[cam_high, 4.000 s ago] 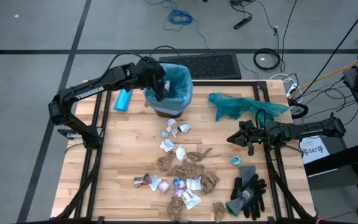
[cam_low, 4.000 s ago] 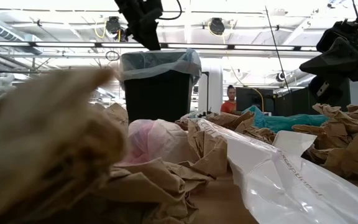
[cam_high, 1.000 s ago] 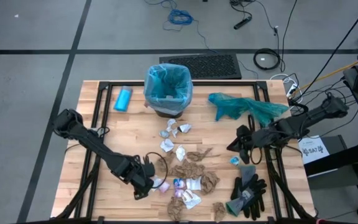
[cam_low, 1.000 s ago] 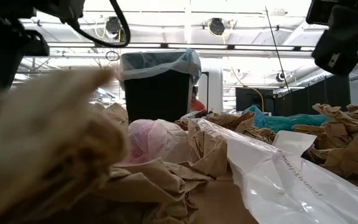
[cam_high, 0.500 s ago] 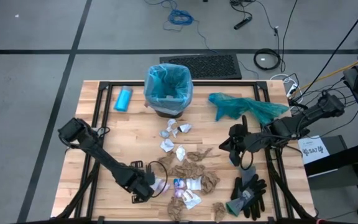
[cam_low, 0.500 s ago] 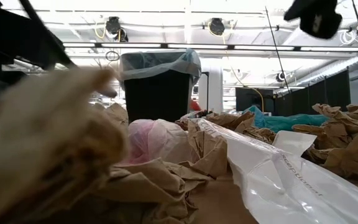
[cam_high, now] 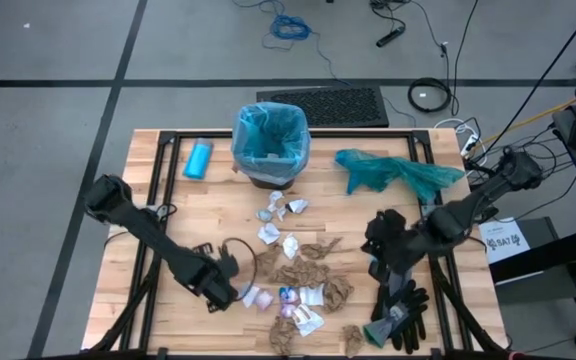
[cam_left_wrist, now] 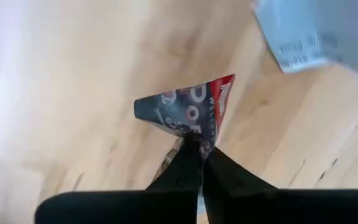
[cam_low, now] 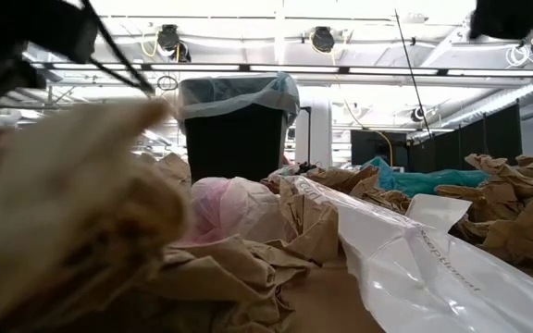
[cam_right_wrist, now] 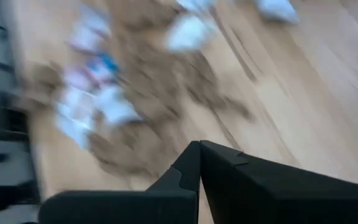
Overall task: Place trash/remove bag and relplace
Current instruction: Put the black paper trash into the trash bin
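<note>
Toward the left near edge of the light wooden slatted table [cam_high: 198, 215], the left gripper [cam_high: 230, 291] sits low at the left fringe of the trash [cam_high: 293, 275], a scatter of crumpled brown paper wads, white wrappers and a few coloured scraps. Its wrist view shows the two dark fingers [cam_left_wrist: 194, 168] pinched together on a small red-and-dark printed wrapper scrap [cam_left_wrist: 185, 112], held clear of the boards, with a pale grey printed slip [cam_left_wrist: 312, 31] lying on the wood beyond it. Farther back on the left lies a small light-blue bottle [cam_high: 199, 159]. Behind the scatter, at centre back, stands the dark bin [cam_high: 270, 150], lined with the bag [cam_high: 271, 128], a thin pale sky-blue liner folded over the rim; the low view shows it upright behind the paper wads [cam_low: 248, 92]. To the right of the bin a darker teal-green plastic bag [cam_high: 393, 170] lies crumpled on the table. At the right side, the right gripper [cam_high: 380, 240] hangs above the table beside the trash, its fingers [cam_right_wrist: 229, 165] pressed fully together with nothing between them. Just in front of it rest the black-and-grey gloves [cam_high: 400, 310].
</note>
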Tool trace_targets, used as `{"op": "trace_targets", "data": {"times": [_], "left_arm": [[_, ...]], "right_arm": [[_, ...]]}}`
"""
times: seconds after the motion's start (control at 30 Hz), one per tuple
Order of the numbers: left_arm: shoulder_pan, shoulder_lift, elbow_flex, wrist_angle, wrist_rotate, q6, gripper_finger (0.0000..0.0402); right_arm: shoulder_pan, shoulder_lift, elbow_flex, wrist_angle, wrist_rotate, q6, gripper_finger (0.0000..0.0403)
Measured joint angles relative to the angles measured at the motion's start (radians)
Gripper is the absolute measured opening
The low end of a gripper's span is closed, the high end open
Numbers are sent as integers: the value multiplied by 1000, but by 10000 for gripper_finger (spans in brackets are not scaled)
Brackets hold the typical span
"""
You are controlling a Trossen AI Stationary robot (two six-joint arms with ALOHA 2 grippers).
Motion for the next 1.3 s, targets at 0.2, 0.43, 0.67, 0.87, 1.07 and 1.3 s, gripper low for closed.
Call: {"op": "trace_targets", "data": {"times": [0.2,0.43,0.67,0.87,1.07,1.3], "left_arm": [[29,-196,1,-67,-117,-167,2],[134,-370,48,-57,-302,-246,1],[323,-365,208,-11,-373,11,1],[523,-333,331,106,-400,249,0],[712,-290,377,229,-377,392,0],[903,-232,379,254,-203,525,0]], "right_arm": [[104,35,0,-79,82,97,0],[268,-12,-56,-161,129,233,0],[459,-187,-273,-72,225,559,0],[465,-238,-349,7,241,514,0],[421,-238,-355,7,243,387,0],[397,-240,-355,25,243,361,0]]}}
